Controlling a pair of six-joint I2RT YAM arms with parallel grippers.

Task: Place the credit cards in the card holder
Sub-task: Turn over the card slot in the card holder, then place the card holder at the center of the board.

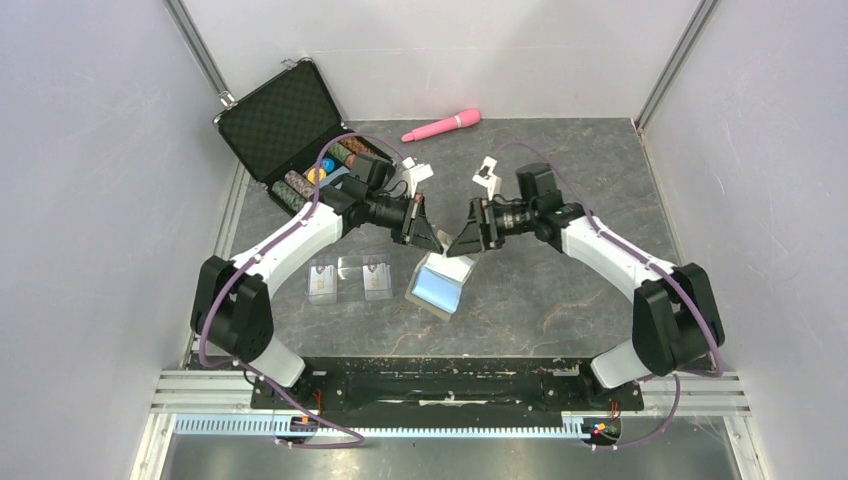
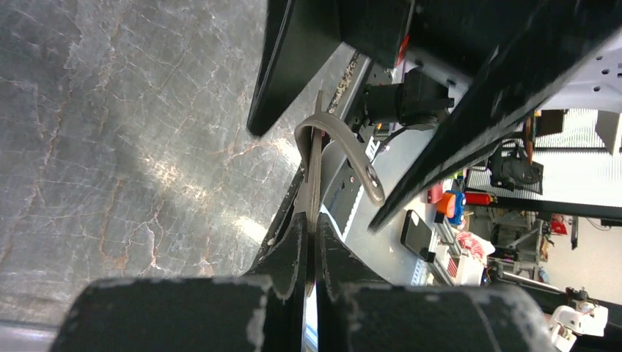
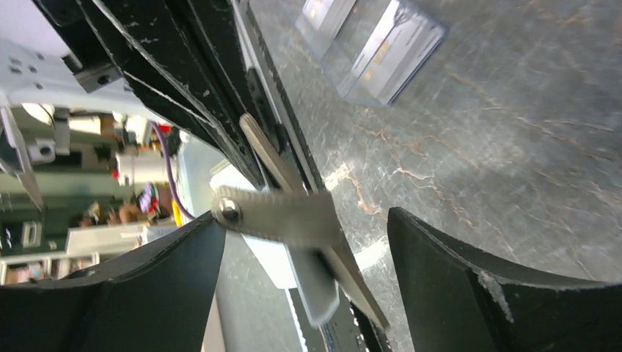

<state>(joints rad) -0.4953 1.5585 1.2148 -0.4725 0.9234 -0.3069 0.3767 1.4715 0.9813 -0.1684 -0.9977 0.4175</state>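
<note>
Two-armed huddle over the card holder, beside the credit cards.
Clamped on its flap with left fingers, spread wide around its snap tab with right fingers.

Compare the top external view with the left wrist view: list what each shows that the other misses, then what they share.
Only top external: the cards lying on the table by the left arm, an open black case and a pink wand. Only left wrist: the wallet seen edge-on, its snap tab curling over, the fingers pinched shut on its thin edge. Both: the left gripper, the wallet, the grey table.
</note>
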